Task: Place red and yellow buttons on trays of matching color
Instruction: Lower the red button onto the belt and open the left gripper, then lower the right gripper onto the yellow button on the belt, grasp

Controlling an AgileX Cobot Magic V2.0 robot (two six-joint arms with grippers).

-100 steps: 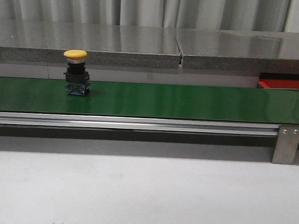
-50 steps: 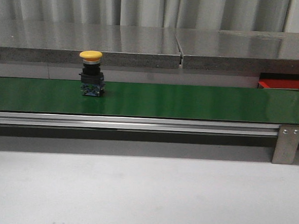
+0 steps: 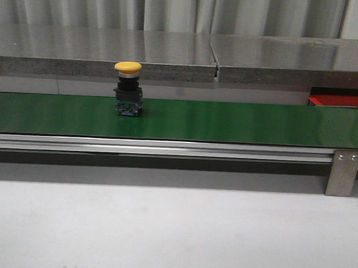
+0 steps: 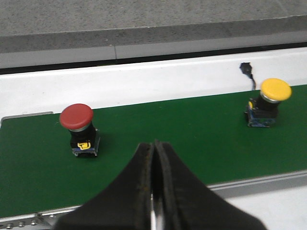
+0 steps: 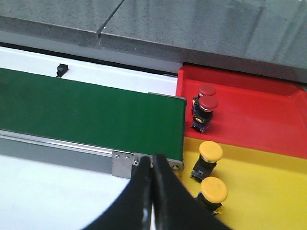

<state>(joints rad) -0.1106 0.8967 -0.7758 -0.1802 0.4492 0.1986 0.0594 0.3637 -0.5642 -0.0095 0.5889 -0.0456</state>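
Observation:
A yellow button [image 3: 127,88] stands upright on the green belt [image 3: 228,122], left of centre. The left wrist view shows it [image 4: 268,103] along with a red button [image 4: 79,129] further along the belt. My left gripper [image 4: 154,143] hangs shut and empty above the belt's near edge, between the two. At the belt's end lie a red tray [image 5: 249,110] holding two red buttons [image 5: 204,108] and a yellow tray [image 5: 273,177] holding two yellow buttons [image 5: 208,158]. My right gripper [image 5: 153,158] is shut and empty over the belt's end bracket, beside the yellow tray.
A grey stone ledge [image 3: 171,54] runs behind the belt. A metal bracket [image 3: 344,171] caps the belt's right end, with the red tray's corner [image 3: 336,101] behind it. White tabletop [image 3: 173,231] lies in front. A small black sensor [image 5: 61,70] sits behind the belt.
The yellow button has travelled to the right along the belt. Nothing else in the front view has moved.

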